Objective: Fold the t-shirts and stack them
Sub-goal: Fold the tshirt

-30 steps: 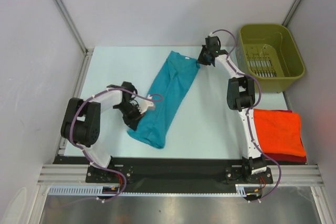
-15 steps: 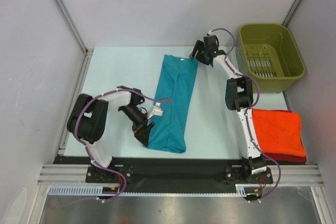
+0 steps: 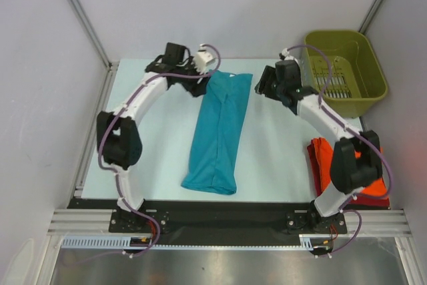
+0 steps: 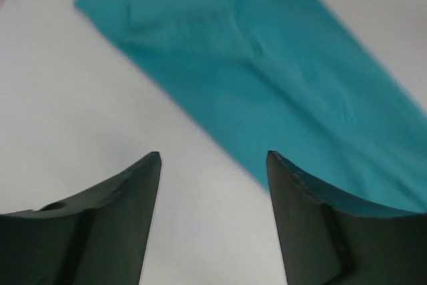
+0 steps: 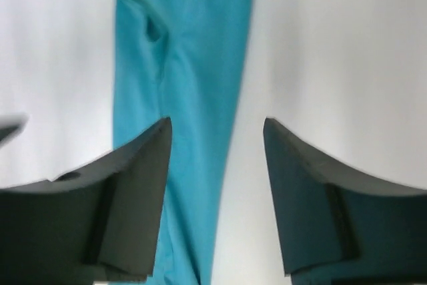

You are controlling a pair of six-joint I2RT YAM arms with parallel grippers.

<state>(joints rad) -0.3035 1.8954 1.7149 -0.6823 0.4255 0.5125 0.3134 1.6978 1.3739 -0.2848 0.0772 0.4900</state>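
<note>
The teal t-shirt (image 3: 219, 131) lies folded into a long narrow strip down the middle of the table, apart from both grippers. My left gripper (image 3: 199, 89) hovers by the strip's far left corner, open, with bare table between its fingers (image 4: 213, 155) and the teal t-shirt (image 4: 280, 85) just beyond. My right gripper (image 3: 261, 89) sits to the right of the far end, open and holding nothing (image 5: 217, 119), with the teal t-shirt (image 5: 187, 51) below its left finger. A folded orange-red t-shirt (image 3: 321, 159) lies at the near right on a dark red one (image 3: 377, 200), partly hidden by the right arm.
An olive-green plastic bin (image 3: 371, 65) stands at the far right corner. Metal frame posts and white walls close in the table on three sides. A black strip with both arm bases runs along the near edge (image 3: 220, 215).
Both grippers have opened and let go of the teal shirt. The left arm swung from the shirt's near end to its far left corner. The right gripper backed off to the right.
</note>
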